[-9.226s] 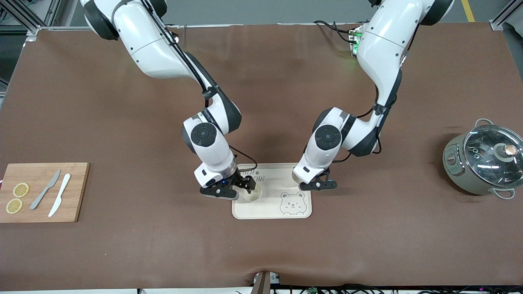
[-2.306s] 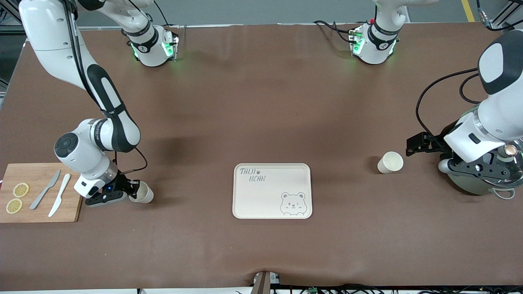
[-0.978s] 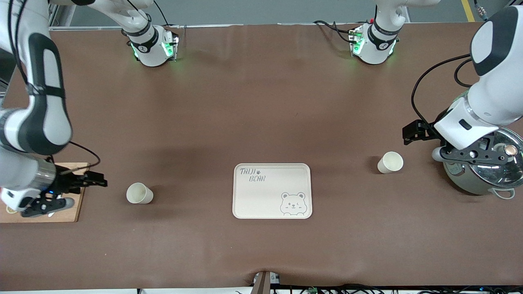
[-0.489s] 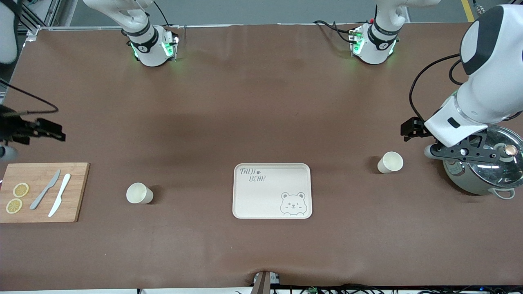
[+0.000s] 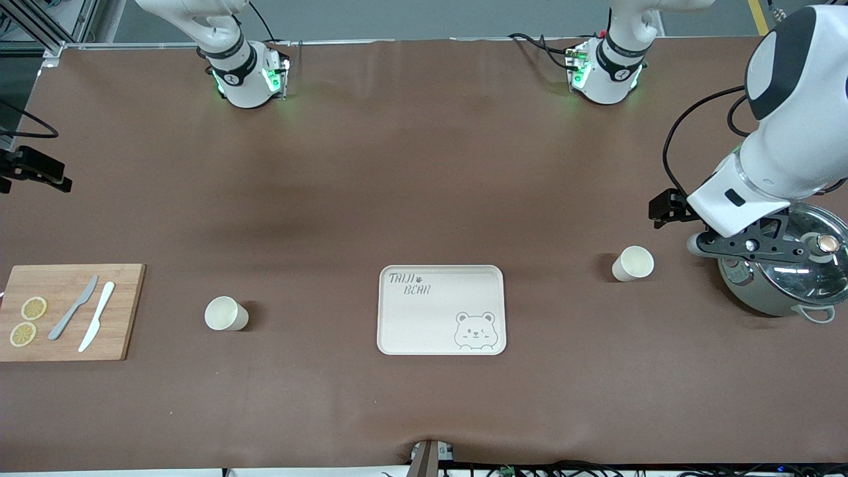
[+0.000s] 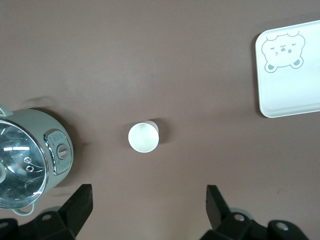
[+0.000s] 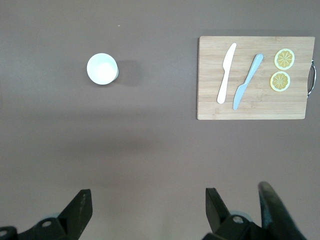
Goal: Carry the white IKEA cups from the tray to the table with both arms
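Two white IKEA cups stand upright on the brown table, one on each side of the bear-printed tray [image 5: 397, 331]. One cup [image 5: 226, 313] [image 7: 102, 69] is toward the right arm's end, the other cup [image 5: 633, 263] [image 6: 144, 138] toward the left arm's end. My left gripper [image 6: 149, 200] [image 5: 752, 248] hangs open and empty, high over the table between that cup and the pot. My right gripper [image 7: 147, 205] is open and empty too, high over bare table. In the front view only a black part of its hand [image 5: 36, 173] shows at the edge.
A grey-green pot with a glass lid [image 5: 782, 265] [image 6: 27, 167] sits by the left arm's end. A wooden cutting board [image 5: 69, 311] [image 7: 255, 77] with two knives and two lemon slices lies at the right arm's end, beside the cup there.
The right arm has risen from the tray and swung off toward the table's edge, nearly out of the front view. The left arm lifted high. Both cups moved apart, one to each side of the tray.
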Controlling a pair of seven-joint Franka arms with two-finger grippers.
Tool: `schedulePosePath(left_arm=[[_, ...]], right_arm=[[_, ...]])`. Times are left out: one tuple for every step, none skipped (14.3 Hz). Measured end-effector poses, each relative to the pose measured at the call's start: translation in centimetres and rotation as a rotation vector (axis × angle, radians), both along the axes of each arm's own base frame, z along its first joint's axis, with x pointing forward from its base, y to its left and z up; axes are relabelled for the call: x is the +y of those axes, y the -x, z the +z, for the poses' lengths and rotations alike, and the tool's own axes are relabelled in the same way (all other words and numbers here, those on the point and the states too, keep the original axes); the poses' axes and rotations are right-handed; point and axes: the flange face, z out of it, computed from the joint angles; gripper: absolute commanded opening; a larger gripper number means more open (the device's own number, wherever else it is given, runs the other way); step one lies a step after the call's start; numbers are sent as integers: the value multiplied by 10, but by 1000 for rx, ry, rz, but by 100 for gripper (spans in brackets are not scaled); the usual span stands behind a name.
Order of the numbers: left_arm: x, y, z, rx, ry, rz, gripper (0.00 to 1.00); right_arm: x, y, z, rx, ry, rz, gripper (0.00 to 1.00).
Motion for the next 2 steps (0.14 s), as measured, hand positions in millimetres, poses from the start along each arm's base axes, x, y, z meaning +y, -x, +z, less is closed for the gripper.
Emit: schedulePosePath(left_arm=[[0,0,0,0,0,0,100],[1,0,0,0,0,1,100]], right_arm=[[-1,0,0,-2,0,-1,100],[0,0,-1,-2,0,-1,100]])
